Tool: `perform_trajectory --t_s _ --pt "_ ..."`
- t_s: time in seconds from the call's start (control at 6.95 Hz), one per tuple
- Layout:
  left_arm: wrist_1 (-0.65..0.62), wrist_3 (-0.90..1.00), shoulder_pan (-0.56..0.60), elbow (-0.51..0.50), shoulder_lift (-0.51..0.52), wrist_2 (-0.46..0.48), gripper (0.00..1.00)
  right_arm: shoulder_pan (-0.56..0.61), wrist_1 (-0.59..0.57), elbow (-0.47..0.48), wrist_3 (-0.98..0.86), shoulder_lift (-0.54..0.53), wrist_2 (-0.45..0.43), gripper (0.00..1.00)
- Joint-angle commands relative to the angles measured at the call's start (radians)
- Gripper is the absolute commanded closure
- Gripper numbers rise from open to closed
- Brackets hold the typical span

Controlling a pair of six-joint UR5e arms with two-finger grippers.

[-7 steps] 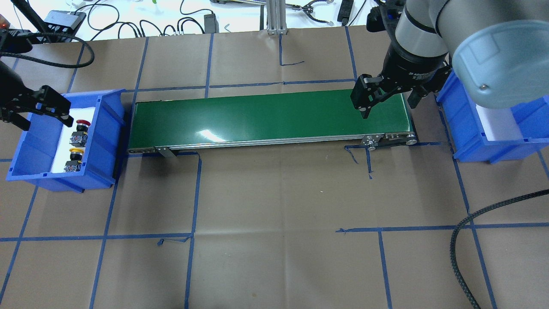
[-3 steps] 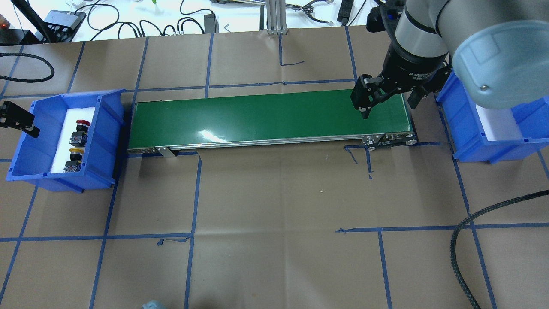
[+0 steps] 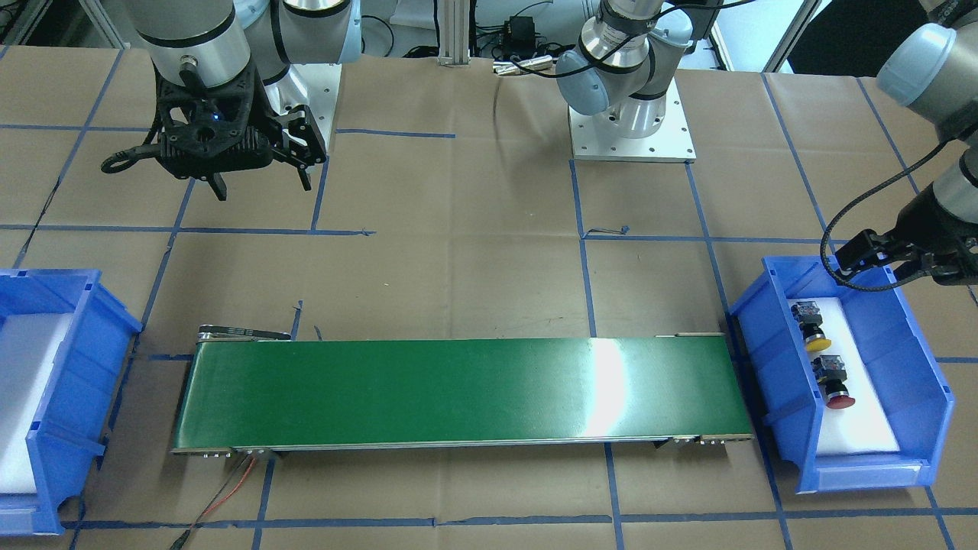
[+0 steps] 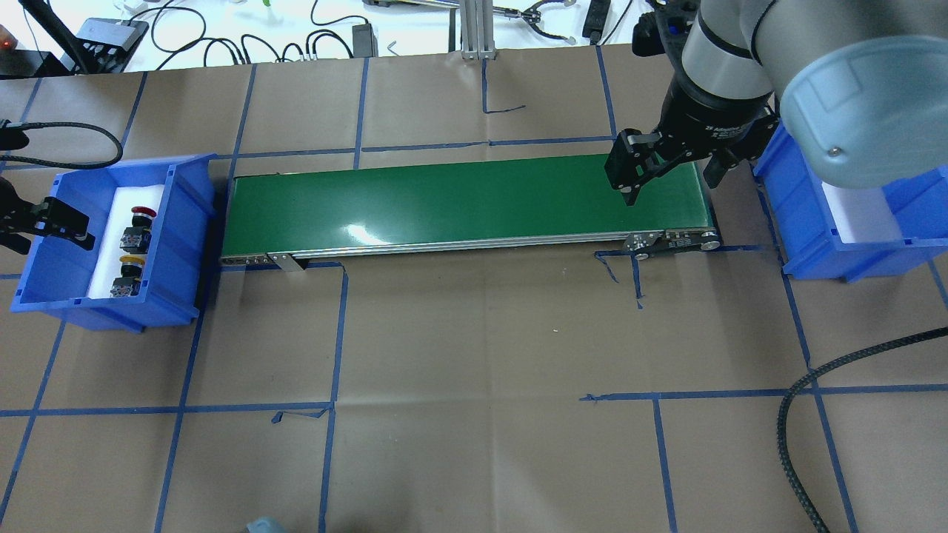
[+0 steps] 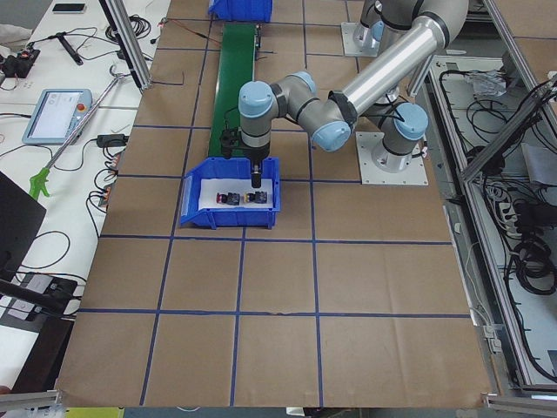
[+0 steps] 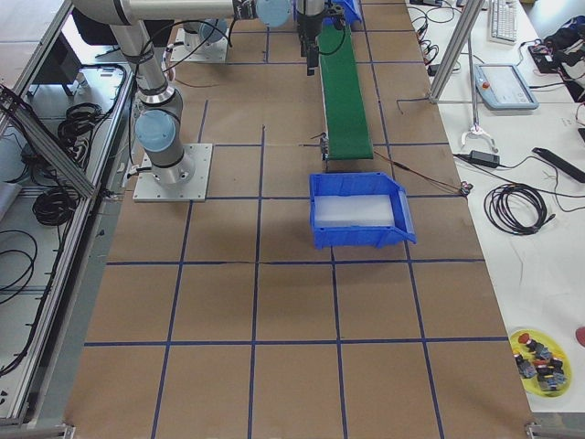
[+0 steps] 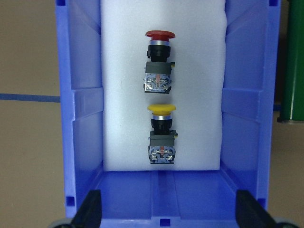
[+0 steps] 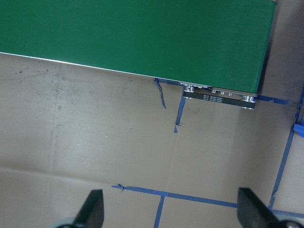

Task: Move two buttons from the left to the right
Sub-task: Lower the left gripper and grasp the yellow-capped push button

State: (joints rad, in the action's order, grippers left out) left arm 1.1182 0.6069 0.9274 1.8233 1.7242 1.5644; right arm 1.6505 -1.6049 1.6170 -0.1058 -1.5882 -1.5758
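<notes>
Both buttons lie on white foam in the left blue bin (image 4: 185, 222): the red-capped button (image 7: 159, 61) farther in, the yellow-capped button (image 7: 161, 133) nearer the wrist camera. They also show from overhead as red button (image 4: 139, 222) and yellow button (image 4: 127, 272). My left gripper (image 7: 170, 211) hangs open above the bin's outer end wall, apart from both buttons, holding nothing; overhead the left gripper (image 4: 41, 222) sits at the view's left edge. My right gripper (image 4: 670, 174) is open and empty over the bare table beside the right end of the green conveyor belt (image 4: 459, 200).
A second blue bin (image 4: 800, 215) lined with white foam stands past the belt's right end, partly hidden by my right arm. Brown paper with blue tape lines covers the table. A black cable (image 4: 800, 400) loops at the front right.
My left gripper drew back from over the bin's inner left part toward the view's left edge, then returned slightly. The buttons and the right arm have not moved.
</notes>
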Motion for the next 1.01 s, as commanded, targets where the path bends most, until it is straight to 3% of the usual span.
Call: perform_trajectory --t_s 0.0,0.43,0.86 --pt "-0.133 0.001 0.002 0.074 0.053 -0.026 0.01 0.0 0.0 0.0 0.0 0.002 0.0 0.0" --pt "-0.282 0.001 0.002 0.139 0.127 -0.027 0.01 0.0 -0.001 0.0 0.0 0.002 0.0 0.0" --pt "-0.293 0.001 0.001 0.142 0.175 -0.023 0.01 0.0 -0.001 -0.002 0.0 0.004 -0.001 0.0"
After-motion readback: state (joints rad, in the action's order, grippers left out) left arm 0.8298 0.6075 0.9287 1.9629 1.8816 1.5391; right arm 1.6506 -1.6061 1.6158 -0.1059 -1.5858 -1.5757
